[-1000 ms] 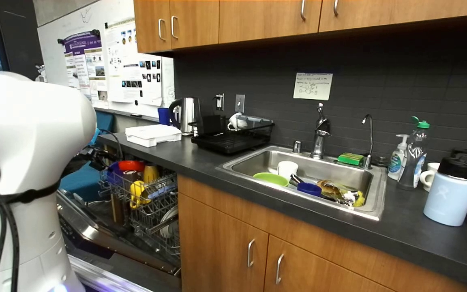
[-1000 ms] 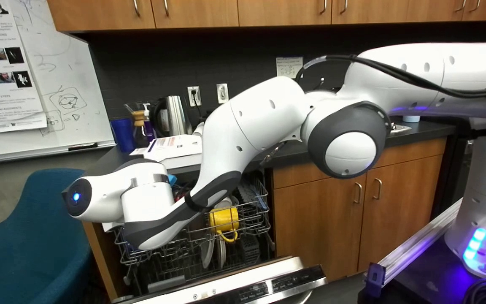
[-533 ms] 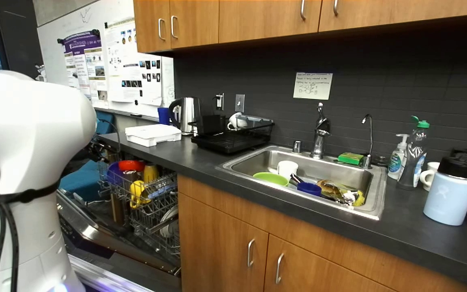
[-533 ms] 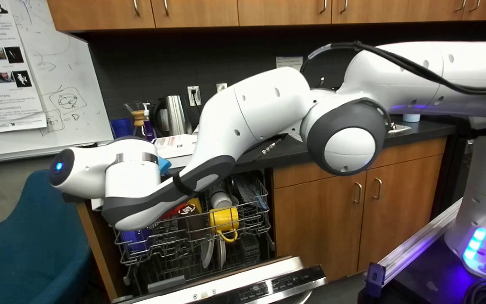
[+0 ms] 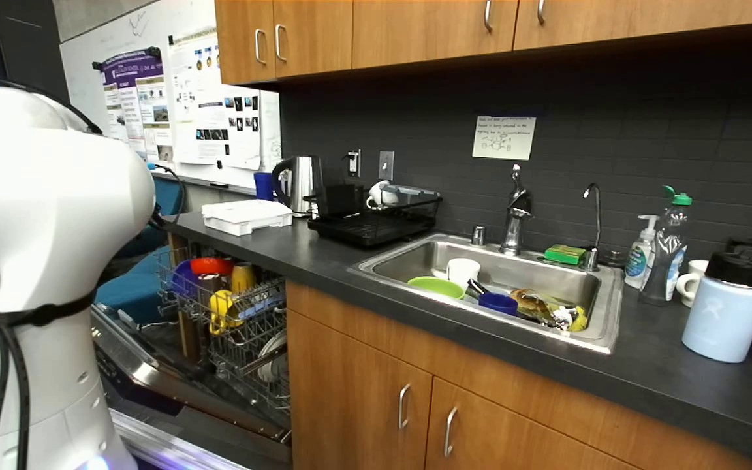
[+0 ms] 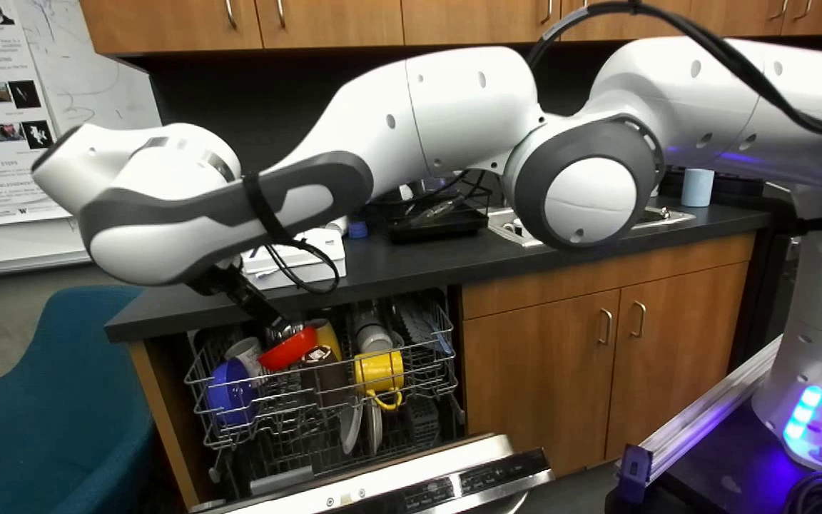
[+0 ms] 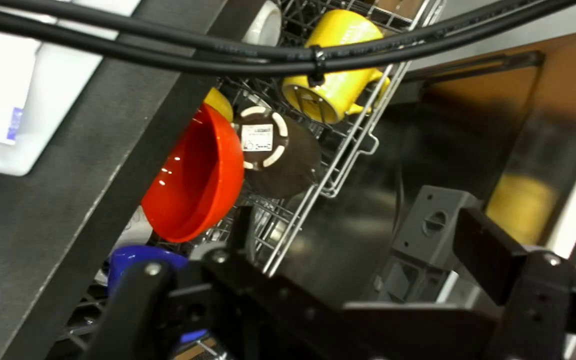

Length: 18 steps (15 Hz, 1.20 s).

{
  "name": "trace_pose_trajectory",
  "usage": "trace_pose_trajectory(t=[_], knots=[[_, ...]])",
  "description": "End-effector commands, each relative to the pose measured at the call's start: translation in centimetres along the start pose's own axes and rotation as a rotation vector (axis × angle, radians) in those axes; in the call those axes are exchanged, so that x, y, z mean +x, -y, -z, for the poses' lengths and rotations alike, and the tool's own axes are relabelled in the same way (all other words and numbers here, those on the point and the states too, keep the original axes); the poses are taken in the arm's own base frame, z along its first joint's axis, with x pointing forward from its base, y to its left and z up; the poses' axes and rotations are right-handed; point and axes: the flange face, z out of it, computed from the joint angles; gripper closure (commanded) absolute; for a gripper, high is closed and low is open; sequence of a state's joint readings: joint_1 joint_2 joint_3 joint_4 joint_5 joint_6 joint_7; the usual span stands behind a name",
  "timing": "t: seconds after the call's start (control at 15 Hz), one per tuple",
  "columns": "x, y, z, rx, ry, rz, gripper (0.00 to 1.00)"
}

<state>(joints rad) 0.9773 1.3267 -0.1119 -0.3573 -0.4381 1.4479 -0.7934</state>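
Holds the gripper spread wide over the dishwasher rack. Has the tilted red bowl nearest, at ten o'clock from it in the wrist view, then an upturned brown cup toward eleven. Shows farther a yellow mug at twelve and a white box on the countertop toward ten.

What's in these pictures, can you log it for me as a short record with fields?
End effector: open, holding nothing
Close by: red bowl, tilted, in upper dishwasher rack; contact unclear
Also in rack: dark-brown cup, base up; yellow mug; blue bowl
Dishwasher door: lowered open
Countertop: steel electric kettle, black dish drainer, white plastic box
Stainless-steel sink: lime-green bowl, white cup, blue cup
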Motion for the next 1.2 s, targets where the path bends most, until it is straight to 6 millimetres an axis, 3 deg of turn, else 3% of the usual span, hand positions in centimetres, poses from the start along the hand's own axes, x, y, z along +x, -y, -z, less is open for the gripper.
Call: trace_pose_trajectory(t=[0.0, 0.13, 0.27, 0.33, 0.67, 1.13], knots=[[-3.0, 0.3, 4.3, 0.159, -0.076, -0.068, 0.0], [-5.1, 0.6, 8.0, 0.234, -0.145, -0.08, 0.0], [-7.0, 0.5, 10.1, 0.307, -0.2, -0.116, 0.0], [-8.6, 0.8, 12.4, 0.344, -0.225, -0.132, 0.0], [-14.5, 0.2, 17.8, 0.512, -0.374, -0.261, 0.0], [-23.2, -2.9, 22.3, 0.731, -0.678, -0.327, 0.0]])
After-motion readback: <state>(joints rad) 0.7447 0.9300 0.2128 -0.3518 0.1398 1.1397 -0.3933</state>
